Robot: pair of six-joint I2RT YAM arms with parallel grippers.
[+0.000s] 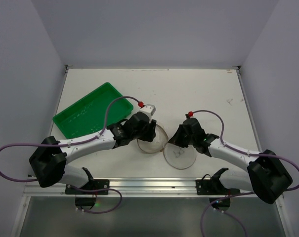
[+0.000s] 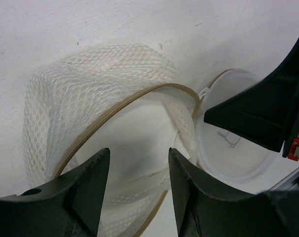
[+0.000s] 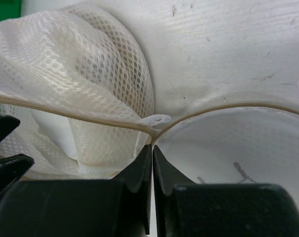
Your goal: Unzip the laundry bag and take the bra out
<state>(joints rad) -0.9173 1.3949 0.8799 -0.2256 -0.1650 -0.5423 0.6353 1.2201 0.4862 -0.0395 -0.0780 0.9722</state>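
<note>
Right pincer is clenched at the hinge where the two unzipped halves of the laundry bag meet on the bench, apparently pinning it so the left pincer, jaws parted above the gaping mesh half, can reach inside

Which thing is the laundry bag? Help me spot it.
On the white table, look right of the green rectangular plastic tray, toward the near edge. There lies the round off-white mesh laundry bag, unzipped into two joined discs. Only it is netted, with a tan zip and a dark drawing.
</note>
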